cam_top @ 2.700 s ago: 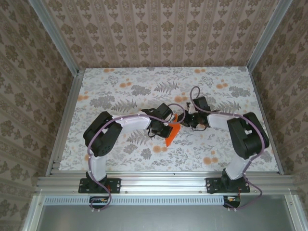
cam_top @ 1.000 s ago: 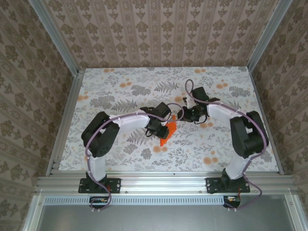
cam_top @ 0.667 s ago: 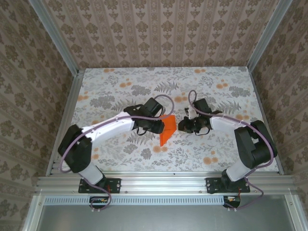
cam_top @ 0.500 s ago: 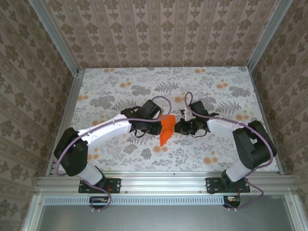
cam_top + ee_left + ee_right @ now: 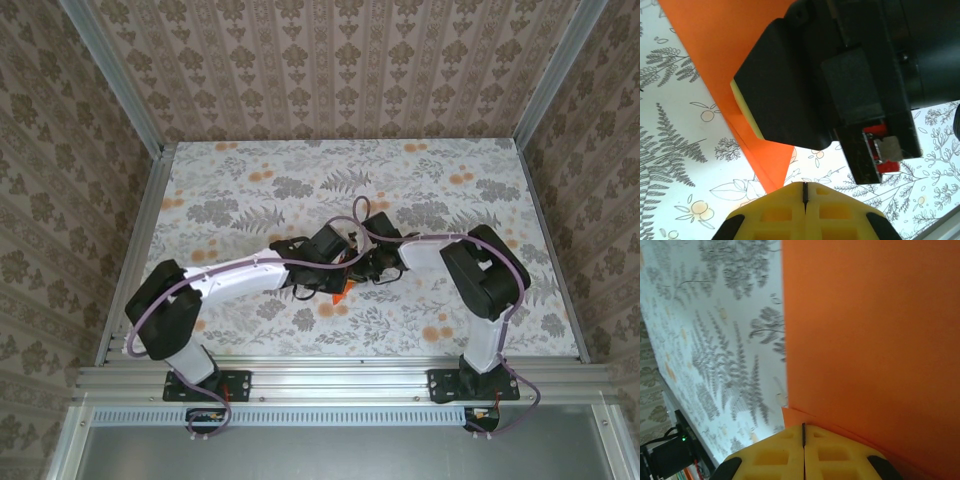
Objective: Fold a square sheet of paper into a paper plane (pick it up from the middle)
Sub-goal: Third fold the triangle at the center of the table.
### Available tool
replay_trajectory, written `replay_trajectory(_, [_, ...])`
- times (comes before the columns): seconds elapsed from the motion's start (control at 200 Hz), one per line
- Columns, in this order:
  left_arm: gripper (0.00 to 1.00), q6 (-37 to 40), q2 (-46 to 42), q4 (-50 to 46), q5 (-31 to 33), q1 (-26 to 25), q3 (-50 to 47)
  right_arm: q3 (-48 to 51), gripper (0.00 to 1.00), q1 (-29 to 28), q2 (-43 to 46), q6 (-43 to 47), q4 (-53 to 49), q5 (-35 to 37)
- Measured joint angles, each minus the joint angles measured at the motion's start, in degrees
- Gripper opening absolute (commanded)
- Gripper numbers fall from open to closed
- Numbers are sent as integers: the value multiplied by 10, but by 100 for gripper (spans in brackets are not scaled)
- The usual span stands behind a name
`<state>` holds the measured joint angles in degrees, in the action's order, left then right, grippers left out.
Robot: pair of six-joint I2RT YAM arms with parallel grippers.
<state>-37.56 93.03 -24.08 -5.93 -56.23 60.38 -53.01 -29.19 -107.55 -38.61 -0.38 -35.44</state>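
Note:
The sheet of paper, bright orange and folded to a point, lies on the floral table at the centre, mostly covered by both arms; only its near tip (image 5: 341,292) shows from above. My left gripper (image 5: 338,272) is shut, its yellow tips (image 5: 804,192) meeting just right of the paper's point (image 5: 771,175). My right gripper (image 5: 362,268) is shut too, its tips (image 5: 803,432) resting at the edge of a folded layer of the paper (image 5: 865,340). In the left wrist view a black finger (image 5: 785,100) of the right gripper lies across the paper (image 5: 715,45). I cannot tell whether either gripper pinches paper.
The floral table (image 5: 240,200) is walled with patterned paper on three sides. An aluminium rail (image 5: 330,380) runs along the near edge, where both arm bases are bolted. A purple cable (image 5: 362,212) loops above the right wrist.
Both grippers have closed and come together over the paper. The right arm swung left and the left wrist rose, so the paper is now mostly covered.

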Motion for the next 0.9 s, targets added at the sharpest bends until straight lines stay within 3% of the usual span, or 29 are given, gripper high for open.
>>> replay_trajectory(0.355, [0, -9, 62, 39, 2, -4, -7, -1, 7, 1, -3, -2, 0, 0])
replay_trajectory(0.9, [0, -13, 53, 117, -2, -3, -55, -1, 7, 16, -3, 7, -2, -2])
